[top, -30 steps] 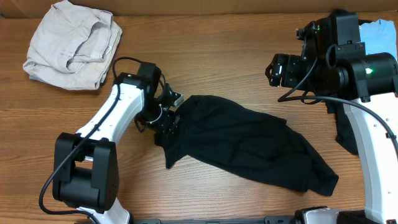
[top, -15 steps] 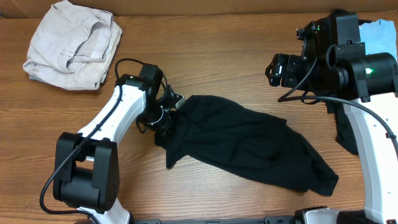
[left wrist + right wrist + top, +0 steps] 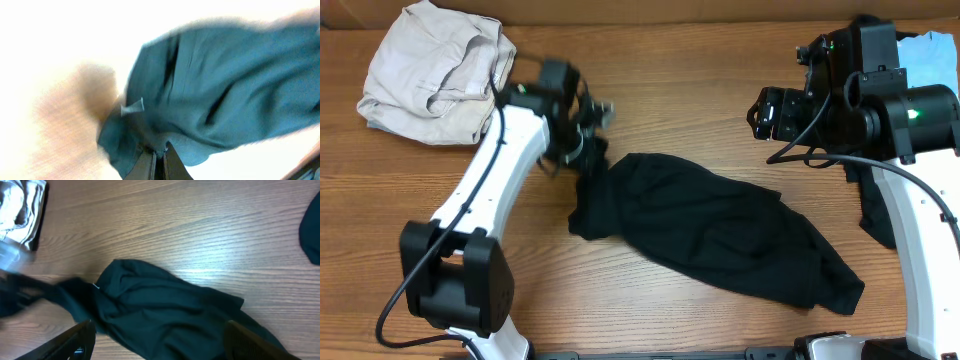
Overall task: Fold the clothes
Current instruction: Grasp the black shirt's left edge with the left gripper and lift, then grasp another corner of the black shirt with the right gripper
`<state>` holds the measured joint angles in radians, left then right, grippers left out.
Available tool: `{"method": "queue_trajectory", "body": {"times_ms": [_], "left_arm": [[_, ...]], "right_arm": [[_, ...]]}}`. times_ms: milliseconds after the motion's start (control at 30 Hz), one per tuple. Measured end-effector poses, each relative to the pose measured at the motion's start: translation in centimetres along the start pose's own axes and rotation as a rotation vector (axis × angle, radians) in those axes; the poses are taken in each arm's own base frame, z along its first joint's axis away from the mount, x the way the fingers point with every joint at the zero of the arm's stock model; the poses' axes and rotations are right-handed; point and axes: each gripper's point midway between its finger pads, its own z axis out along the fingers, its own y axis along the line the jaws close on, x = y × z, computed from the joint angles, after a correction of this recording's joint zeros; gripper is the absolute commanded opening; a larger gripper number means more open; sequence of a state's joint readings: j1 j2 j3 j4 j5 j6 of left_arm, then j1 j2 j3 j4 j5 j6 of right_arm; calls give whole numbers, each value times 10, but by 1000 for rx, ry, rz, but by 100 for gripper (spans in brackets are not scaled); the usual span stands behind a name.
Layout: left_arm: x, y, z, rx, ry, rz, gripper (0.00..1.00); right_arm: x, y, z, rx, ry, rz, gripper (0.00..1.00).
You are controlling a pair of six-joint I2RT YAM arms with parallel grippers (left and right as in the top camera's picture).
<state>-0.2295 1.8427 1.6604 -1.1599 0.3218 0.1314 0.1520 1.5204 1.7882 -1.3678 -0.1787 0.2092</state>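
Observation:
A black garment lies crumpled across the middle of the wooden table. My left gripper is shut on its upper left edge and holds that edge stretched up off the table. In the blurred left wrist view the left gripper has its jaws pressed together on the dark cloth, beside a small white label. My right gripper hangs open above the table at the right, apart from the garment. In the right wrist view, the right gripper holds nothing, with the garment below it.
A crumpled beige garment lies at the far left corner. At the right edge a light blue garment and another dark cloth sit partly under the right arm. Bare wood runs along the far side.
My left gripper has shut on the black garment's left edge and moved up and toward the far side, pulling that edge with it. The right arm has not moved.

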Motion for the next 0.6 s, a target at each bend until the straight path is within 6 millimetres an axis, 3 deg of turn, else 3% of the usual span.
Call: {"method": "queue_trajectory", "body": {"times_ms": [133, 300, 433, 600], "left_arm": [[-75, -18, -86, -28, -290, 21, 4], [-116, -40, -170, -34, -532, 27, 4], [-124, -46, -196, -39, -607, 15, 4], [-125, -44, -199, -40, -616, -20, 4]], "right_arm": [[4, -1, 0, 5, 18, 4, 85], [6, -2, 0, 7, 26, 5, 85], [7, -1, 0, 6, 27, 4, 85], [13, 7, 4, -14, 48, -21, 85]]}}
